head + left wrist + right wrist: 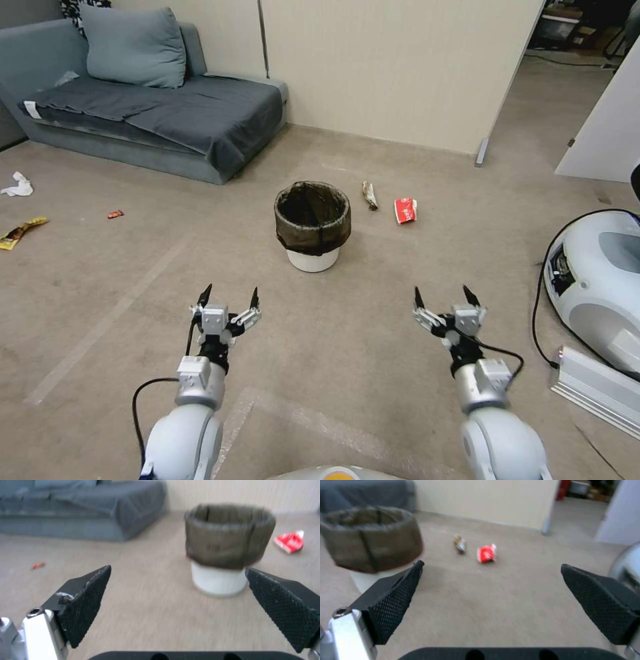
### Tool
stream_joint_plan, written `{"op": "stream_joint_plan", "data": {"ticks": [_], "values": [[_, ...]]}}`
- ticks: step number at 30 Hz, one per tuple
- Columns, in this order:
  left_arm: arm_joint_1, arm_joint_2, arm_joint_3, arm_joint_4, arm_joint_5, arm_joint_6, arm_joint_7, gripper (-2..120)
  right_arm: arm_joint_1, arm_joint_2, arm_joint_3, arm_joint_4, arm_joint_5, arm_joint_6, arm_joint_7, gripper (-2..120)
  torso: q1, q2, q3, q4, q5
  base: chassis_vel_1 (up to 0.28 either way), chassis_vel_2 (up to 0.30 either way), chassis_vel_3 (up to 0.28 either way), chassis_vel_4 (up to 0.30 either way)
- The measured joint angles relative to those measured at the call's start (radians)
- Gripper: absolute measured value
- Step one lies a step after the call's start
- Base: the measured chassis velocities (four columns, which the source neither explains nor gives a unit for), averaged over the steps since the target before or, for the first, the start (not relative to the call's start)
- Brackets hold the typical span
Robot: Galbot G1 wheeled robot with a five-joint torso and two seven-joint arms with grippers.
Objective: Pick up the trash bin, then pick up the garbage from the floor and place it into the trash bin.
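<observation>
We've got the trash bin [312, 227] upright on the floor ahead, between both spread, empty claws: left claw [230, 298], right claw [445, 297]. Looks light, thin plastic; we'd pinch the bag-covered rim.

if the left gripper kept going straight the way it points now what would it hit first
Probably the trash bin: from the left gripper, open and empty, it sits just off-centre ahead, bare floor between. Depth is uncertain.

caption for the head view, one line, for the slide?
Both open grippers, left and right, held over the floor before the upright trash bin, with a red packet and crumpled gold-and-silver wrapper beyond it.
</observation>
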Motion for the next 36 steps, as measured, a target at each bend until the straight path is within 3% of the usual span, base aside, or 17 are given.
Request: {"op": "stream_joint_plan", "data": {"ticks": [4,13,14,36], "values": [[0.055,0.004,-0.008,-0.022,-0.005,0.009,-0.001,100,-0.054,0.007,0.015,0.017,0.005,0.001,0.000,100,0.000,0.000,0.000,0.0003,-0.0003,0.000,0.000,0.000,0.000],[0.294,0.036,-0.078,-0.170,-0.039,0.101,-0.029,100,-0.292,0.074,0.140,0.137,0.044,0.034,0.031,100,0.000,0.000,0.000,-0.0005,-0.0003,0.000,0.000,0.000,0.000],[0.316,0.038,-0.080,-0.177,-0.035,0.109,-0.030,100,-0.301,0.076,0.143,0.141,0.045,0.034,0.031,100,0.000,0.000,0.000,0.0003,0.0006,0.000,0.000,0.000,0.000],[0.308,0.042,-0.067,-0.181,-0.027,0.100,-0.031,100,-0.294,0.076,0.124,0.144,0.018,0.021,0.031,100,0.000,0.000,0.000,0.0000,0.0000,0.000,0.000,0.000,0.000]]}}
